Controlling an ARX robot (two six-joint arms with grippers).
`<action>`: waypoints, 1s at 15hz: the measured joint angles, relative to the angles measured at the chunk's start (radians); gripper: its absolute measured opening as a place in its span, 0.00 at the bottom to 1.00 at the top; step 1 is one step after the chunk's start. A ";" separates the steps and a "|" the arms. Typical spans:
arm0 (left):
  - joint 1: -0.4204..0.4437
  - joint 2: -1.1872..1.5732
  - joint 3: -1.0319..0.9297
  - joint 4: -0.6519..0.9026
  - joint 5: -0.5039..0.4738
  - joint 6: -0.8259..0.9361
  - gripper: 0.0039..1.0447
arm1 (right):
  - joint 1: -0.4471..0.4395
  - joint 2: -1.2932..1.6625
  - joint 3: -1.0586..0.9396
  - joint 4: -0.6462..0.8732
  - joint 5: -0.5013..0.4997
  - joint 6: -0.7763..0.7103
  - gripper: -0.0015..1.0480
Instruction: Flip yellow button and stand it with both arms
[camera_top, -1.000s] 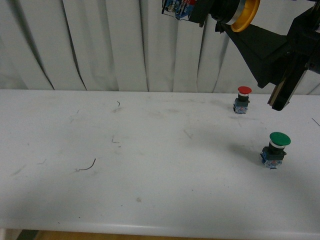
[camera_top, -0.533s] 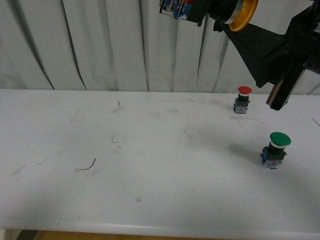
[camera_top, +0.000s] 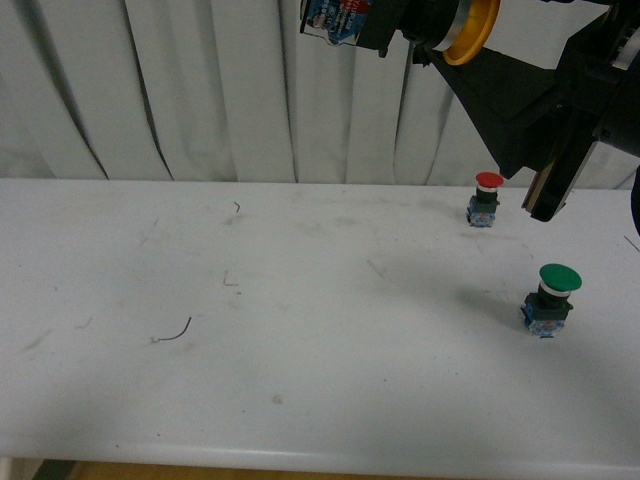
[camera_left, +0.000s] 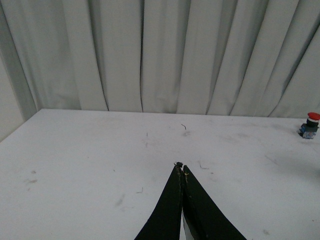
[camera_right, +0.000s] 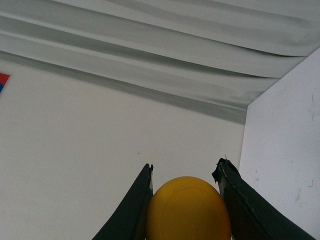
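Observation:
The yellow button (camera_top: 470, 30) hangs high at the top of the front view, lying sideways, its blue-grey block (camera_top: 335, 20) pointing left and its cap right. My right gripper (camera_top: 455, 50) is shut on it well above the table. In the right wrist view the yellow cap (camera_right: 187, 210) sits between the two black fingers (camera_right: 132, 210) of the right gripper (camera_right: 186, 167). My left gripper (camera_left: 180, 167) is shut and empty, held over the white table (camera_left: 90, 160). The left arm does not show in the front view.
A red-capped button (camera_top: 487, 198) stands at the back right of the table (camera_top: 300, 330); it also shows in the left wrist view (camera_left: 310, 125). A larger green-capped button (camera_top: 552, 298) stands nearer at the right. Grey curtains (camera_top: 200, 90) hang behind the table.
My right gripper has carried the yellow button a little to the left at the same height. The buttons on the table have not moved.

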 joint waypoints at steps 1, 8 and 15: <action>0.000 -0.032 -0.032 0.006 0.000 0.000 0.01 | 0.007 0.000 0.000 0.000 0.000 -0.001 0.34; 0.000 -0.032 -0.038 0.003 0.000 0.000 0.22 | 0.009 -0.006 -0.009 -0.002 0.024 -0.092 0.34; 0.000 -0.032 -0.038 0.003 0.000 0.001 0.96 | -0.186 -0.007 0.178 -0.476 0.330 -1.010 0.34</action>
